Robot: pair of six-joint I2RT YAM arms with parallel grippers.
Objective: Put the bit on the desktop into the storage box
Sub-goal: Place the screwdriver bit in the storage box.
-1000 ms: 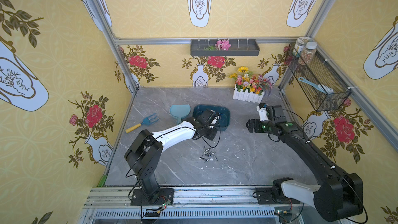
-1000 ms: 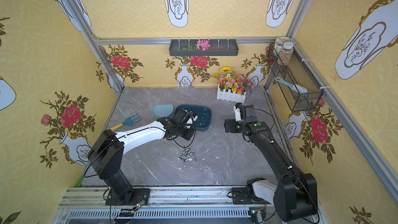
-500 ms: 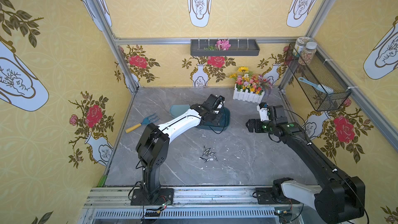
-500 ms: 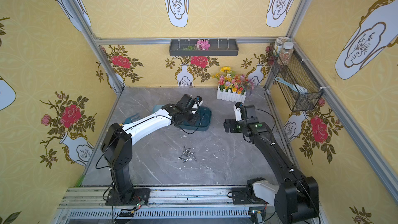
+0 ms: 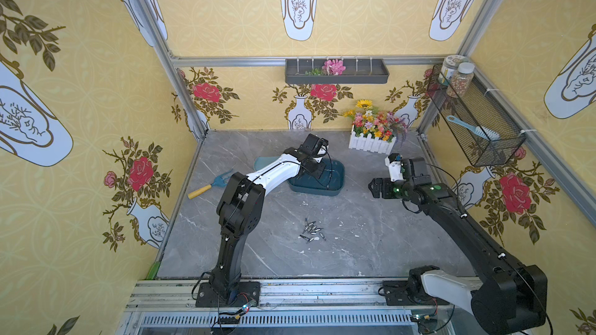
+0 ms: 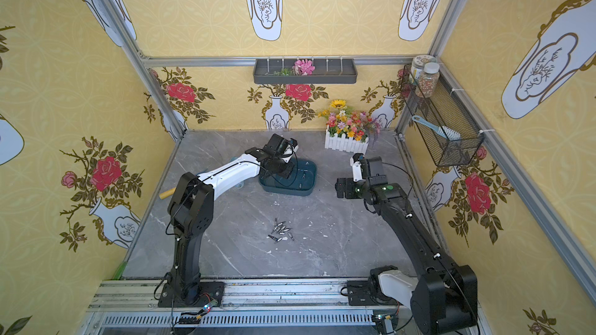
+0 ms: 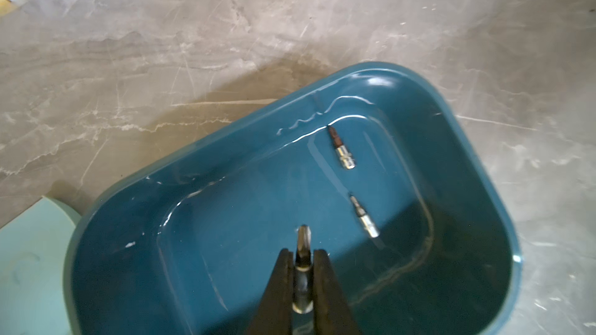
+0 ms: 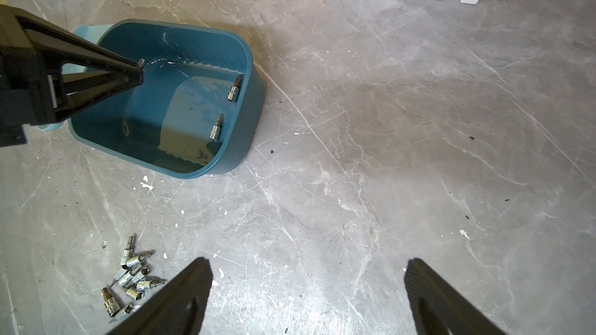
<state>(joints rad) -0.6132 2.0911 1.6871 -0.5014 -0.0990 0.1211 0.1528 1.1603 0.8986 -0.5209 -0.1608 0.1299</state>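
Observation:
A pile of several small silver bits (image 5: 311,229) (image 6: 280,233) (image 8: 129,278) lies on the grey marble desktop (image 5: 354,236). The dark teal storage box (image 5: 337,185) (image 6: 308,186) (image 7: 451,117) (image 8: 253,91) sits behind the pile. My left gripper (image 7: 303,252) (image 8: 137,74) hangs over the inside of the box, shut on one bit (image 7: 303,240) that points out past its fingertips. Two bits (image 7: 343,151) (image 7: 364,217) lie on the box floor. My right gripper (image 8: 308,265) (image 5: 375,186) is open and empty, above bare desktop to the right of the box.
A light blue dustpan (image 5: 263,162) (image 7: 29,269) touches the box's left side. A yellow-handled garden fork (image 5: 209,185) lies near the left wall. A white fence planter with flowers (image 5: 371,143) stands at the back right. A wire basket (image 5: 477,124) hangs on the right wall.
My left arm has swung from in front of the box, near the pile, to over the inside of the box, still shut. The right arm has not moved.

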